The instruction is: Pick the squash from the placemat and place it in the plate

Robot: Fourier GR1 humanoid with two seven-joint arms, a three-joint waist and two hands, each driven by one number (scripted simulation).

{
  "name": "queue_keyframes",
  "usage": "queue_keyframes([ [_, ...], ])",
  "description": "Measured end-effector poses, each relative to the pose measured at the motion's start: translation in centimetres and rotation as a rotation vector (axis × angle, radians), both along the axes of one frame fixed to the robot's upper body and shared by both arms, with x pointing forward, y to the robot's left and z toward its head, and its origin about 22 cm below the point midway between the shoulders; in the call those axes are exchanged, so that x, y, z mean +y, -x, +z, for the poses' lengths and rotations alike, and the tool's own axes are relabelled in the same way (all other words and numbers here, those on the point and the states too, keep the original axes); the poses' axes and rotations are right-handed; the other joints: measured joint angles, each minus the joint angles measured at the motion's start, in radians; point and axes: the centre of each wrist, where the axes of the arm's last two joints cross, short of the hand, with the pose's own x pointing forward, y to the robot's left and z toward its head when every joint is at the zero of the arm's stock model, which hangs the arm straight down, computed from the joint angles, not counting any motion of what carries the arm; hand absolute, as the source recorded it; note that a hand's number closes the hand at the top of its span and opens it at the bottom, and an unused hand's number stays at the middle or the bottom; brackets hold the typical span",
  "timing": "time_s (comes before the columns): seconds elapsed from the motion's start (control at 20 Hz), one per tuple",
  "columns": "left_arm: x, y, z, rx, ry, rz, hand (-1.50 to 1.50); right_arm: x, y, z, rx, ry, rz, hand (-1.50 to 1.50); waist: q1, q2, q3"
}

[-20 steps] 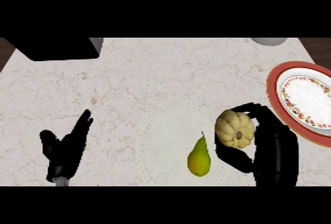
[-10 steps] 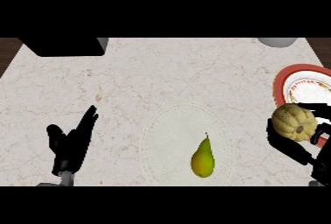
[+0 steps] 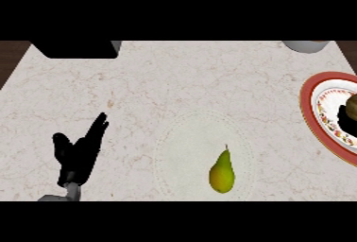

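The squash (image 3: 352,105) is seen only as a sliver at the view's right edge, over the white centre of the red-rimmed plate (image 3: 311,90), where the right hand (image 3: 346,114) appears to be curled round it, though too little shows to be sure. The pear (image 3: 222,171) is left lying on the pale placemat (image 3: 182,142), being no part of the task. The left hand (image 3: 78,150) is held open and idle at the lower left, clear of the work.

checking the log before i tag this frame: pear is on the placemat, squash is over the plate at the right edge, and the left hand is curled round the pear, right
Not quite. In the head view the left hand is open and resting on the counter, well apart from the pear. The rest holds: the pear lies on the placemat, and the squash is over the plate at the right edge.
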Motion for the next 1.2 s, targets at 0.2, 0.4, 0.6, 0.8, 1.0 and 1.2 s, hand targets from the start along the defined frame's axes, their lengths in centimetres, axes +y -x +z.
queue_keyframes([
  [0.2, -0.5, -0.3, -0.2, -0.007, -0.001, -0.007, 0.0, -4.0, -2.1, 0.6, -0.006, -0.013, -0.004, 1.5, 0.006, 0.002, 0.0],
  [0.4, -0.9, -0.6, 0.0, -0.006, -0.007, -0.007, 0.0, -7.4, -3.0, -0.3, 0.029, -0.038, -0.014, 1.5, 0.012, 0.003, -0.001],
  [0.6, -1.1, -0.7, 0.3, -0.01, -0.002, -0.032, 0.0, -10.4, -2.8, -1.7, 0.236, -0.066, -0.027, -1.5, 0.033, 0.011, -0.001],
  [0.8, -1.2, -0.9, 0.4, -0.016, 0.0, -0.041, 0.0, -11.6, -3.3, -3.2, 0.341, -0.118, 0.036, -1.5, 0.045, 0.015, 0.0],
  [1.0, -1.4, -1.1, 0.5, -0.011, -0.001, -0.038, 0.0, -11.8, -4.0, -4.2, 0.307, -0.166, 0.13, -1.5, 0.041, 0.014, 0.001],
  [1.2, -1.3, -0.9, 0.5, -0.004, -0.008, -0.026, 0.0, -12.4, -4.3, -3.9, 0.162, -0.224, 0.192, -1.5, 0.032, 0.012, 0.001],
])
